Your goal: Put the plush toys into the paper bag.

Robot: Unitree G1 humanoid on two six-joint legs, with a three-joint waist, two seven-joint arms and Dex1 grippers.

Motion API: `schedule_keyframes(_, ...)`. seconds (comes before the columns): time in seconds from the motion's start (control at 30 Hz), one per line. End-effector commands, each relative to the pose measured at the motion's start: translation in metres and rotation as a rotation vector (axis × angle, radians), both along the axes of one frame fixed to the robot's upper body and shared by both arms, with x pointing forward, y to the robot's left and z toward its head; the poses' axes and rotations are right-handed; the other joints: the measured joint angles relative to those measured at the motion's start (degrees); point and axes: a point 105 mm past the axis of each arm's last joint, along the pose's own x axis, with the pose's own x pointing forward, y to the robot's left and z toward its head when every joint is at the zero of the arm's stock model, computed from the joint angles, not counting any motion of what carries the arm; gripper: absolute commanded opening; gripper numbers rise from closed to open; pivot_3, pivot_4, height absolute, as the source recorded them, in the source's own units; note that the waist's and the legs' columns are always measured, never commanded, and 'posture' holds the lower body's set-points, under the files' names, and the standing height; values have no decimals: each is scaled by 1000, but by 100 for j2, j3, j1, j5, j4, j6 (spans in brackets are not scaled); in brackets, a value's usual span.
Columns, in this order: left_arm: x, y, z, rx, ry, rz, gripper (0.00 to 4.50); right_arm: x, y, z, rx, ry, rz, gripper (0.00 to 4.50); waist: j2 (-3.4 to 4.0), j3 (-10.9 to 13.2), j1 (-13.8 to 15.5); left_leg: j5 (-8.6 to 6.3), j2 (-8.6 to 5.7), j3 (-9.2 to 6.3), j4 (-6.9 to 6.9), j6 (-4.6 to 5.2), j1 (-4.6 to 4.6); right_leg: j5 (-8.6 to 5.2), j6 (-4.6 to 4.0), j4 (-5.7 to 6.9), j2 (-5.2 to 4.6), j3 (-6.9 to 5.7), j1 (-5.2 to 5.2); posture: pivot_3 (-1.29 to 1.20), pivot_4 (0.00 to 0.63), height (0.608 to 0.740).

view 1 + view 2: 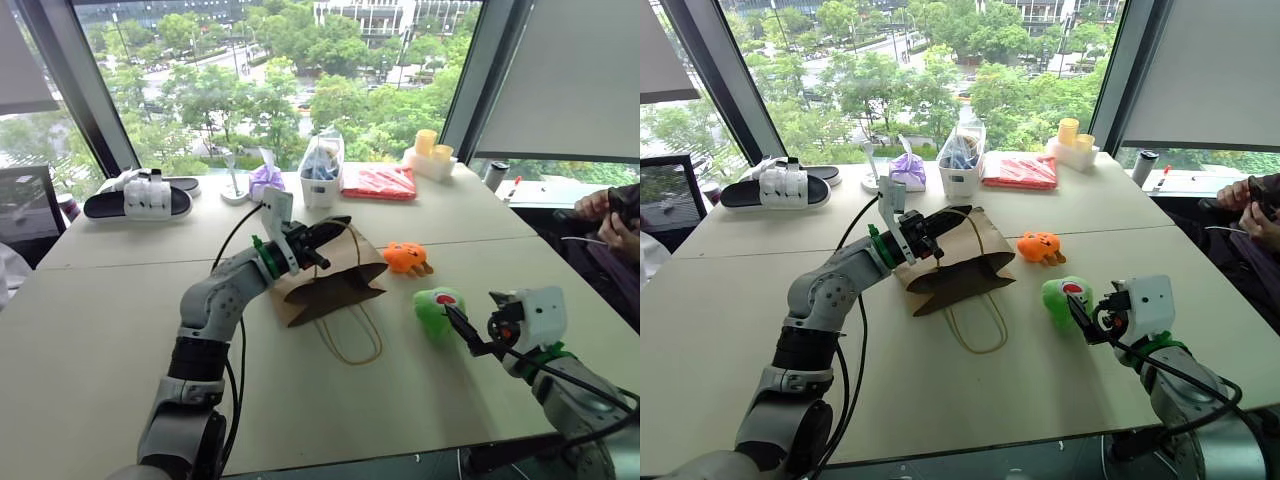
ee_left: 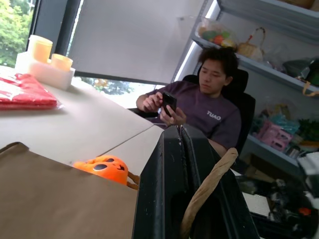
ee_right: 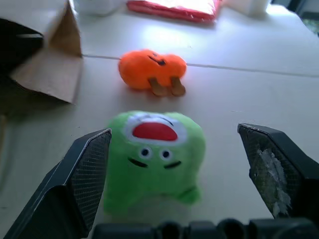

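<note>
The brown paper bag lies on its side mid-table, its mouth lifted at the top edge. My left gripper is shut on one of the bag's twisted-cord handles; the other handle loops flat on the table. The orange plush toy lies just right of the bag. Nearer me and further right sits the green plush toy, red mouth facing my right gripper. That gripper is open just short of the toy, its fingers spread wider than the toy and not touching it.
Along the window side stand a clear container with blue contents, a purple bundle, a red packet, yellow cups and a black-and-white sandal. A person sits past the table's right edge with a phone.
</note>
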Motion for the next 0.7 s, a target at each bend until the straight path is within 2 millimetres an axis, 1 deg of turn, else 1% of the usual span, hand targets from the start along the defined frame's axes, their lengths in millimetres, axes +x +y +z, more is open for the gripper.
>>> schedule_keyframes(0.03, -2, -4, 16, -4, -76, -7, 0, 19, 5, -20, 35, 33, -27, 4475, 3, 0, 11, 0, 1, 0, -2, 0, 1, 0, 0, 1, 1, 0, 0, 0, 150, 740)
schedule_keyframes(0.13, -2, -4, 19, -11, -79, 0, 0, 28, 3, -35, 140, 62, -93, 4475, 4, 0, 24, 0, 2, -6, -4, 0, -1, 0, 0, 3, 5, -1, -2, 0, 150, 740)
schedule_keyframes(0.2, -1, -2, 22, -11, -92, 17, 0, 30, 5, -38, 200, 65, -90, 3972, 4, 0, 40, 0, 1, -6, -3, 0, -5, 0, 1, 0, 2, 0, -2, 0, 150, 740)
schedule_keyframes(0.27, 0, 1, 23, -11, -97, 30, 0, 31, 8, -39, 244, 70, -67, 3210, 4, 0, 42, 0, -2, -6, -1, 0, -5, 1, 1, -3, 0, 0, 2, 0, 150, 740)
schedule_keyframes(0.4, 0, 3, 21, -3, -95, 36, 0, 31, 14, -35, 294, 57, -16, 1142, 4, 0, 29, 0, -3, -6, 1, 0, -3, 1, 2, -1, 0, -1, 4, 0, 150, 740)
schedule_keyframes(0.47, 0, 3, 21, -4, -93, 37, 0, 30, 13, -25, 322, 19, 0, 204, 4, 0, 25, 0, -2, -6, 0, 0, -1, 1, 2, -1, 1, -1, 4, 0, 150, 740)
schedule_keyframes(0.5, 0, 3, 23, -12, -93, 38, 0, 27, 15, -12, 347, -24, 36, 40, 5, 1, 25, 0, -2, -6, -1, 0, -1, 1, 2, 0, 1, -1, 3, 0, 150, 740)
schedule_keyframes(0.57, 3, 5, 29, -38, -86, 45, 0, 16, 21, 17, 402, -110, 128, 40, 11, 5, 34, 0, -2, -6, -2, 0, -5, 0, 2, 0, 1, -1, 0, 0, 150, 740)
schedule_keyframes(0.63, 6, 7, 34, -59, -79, 53, 0, 0, 31, 43, 430, -160, 251, 40, 13, 9, 38, 0, -1, -8, -3, 0, -9, 0, 4, -1, 1, -1, -3, 0, 150, 740)
schedule_keyframes(0.7, 8, 8, 37, -73, -72, 52, 0, -17, 41, 61, 441, -180, 365, 40, 13, 10, 35, 0, -2, -10, -1, 0, -14, 0, 5, -2, 1, -1, -5, 0, 150, 740)
